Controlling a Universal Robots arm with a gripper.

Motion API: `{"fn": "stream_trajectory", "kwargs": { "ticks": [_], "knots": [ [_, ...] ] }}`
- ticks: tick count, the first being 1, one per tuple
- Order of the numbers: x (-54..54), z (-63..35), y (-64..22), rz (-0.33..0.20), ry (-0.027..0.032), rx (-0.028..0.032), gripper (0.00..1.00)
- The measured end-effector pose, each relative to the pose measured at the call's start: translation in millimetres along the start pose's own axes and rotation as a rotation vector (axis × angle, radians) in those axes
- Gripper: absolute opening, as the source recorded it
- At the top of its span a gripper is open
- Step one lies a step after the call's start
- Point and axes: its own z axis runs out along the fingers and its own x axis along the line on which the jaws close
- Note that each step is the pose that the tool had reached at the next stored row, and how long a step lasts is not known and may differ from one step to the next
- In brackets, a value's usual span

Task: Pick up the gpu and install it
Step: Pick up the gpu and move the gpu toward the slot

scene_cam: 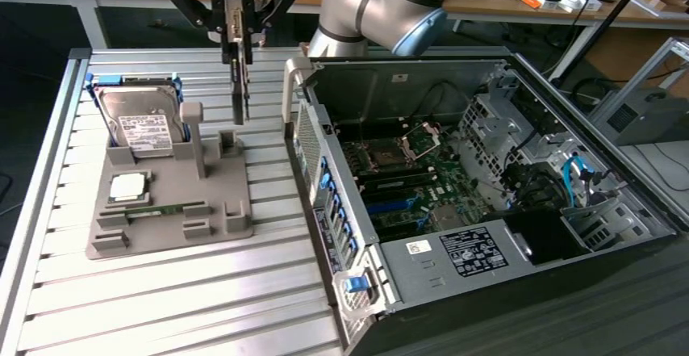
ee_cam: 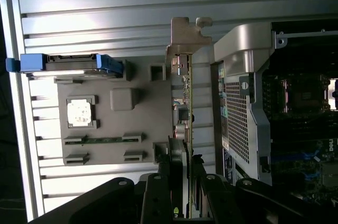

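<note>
The gpu (scene_cam: 239,94) hangs edge-on and upright, lifted above the grey holder (scene_cam: 161,231) on the slatted table. My gripper (scene_cam: 239,49) is shut on its top edge. In the wrist view the gpu (ee_cam: 186,97) shows as a thin green board with a silvery end bracket at its far end. My gripper (ee_cam: 182,163) has a dark finger clamped against each side of it. The card hangs between the holder and the open computer case (scene_cam: 485,170), close to the case's near wall.
A silver hard drive (scene_cam: 145,126) with blue rails leans in the holder, with a processor (scene_cam: 127,185) and a memory stick (scene_cam: 161,211) lying flat below it. The case's motherboard (scene_cam: 415,186) lies exposed, with cables toward the exterior view's right and drive bays along the case's left side.
</note>
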Motion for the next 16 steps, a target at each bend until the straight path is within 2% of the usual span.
{"fn": "stream_trajectory", "kwargs": {
  "ticks": [16],
  "knots": [
    [-6.4, 0.2, 0.5, 0.000, 0.0000, 0.0007, 0.27]
  ]
}}
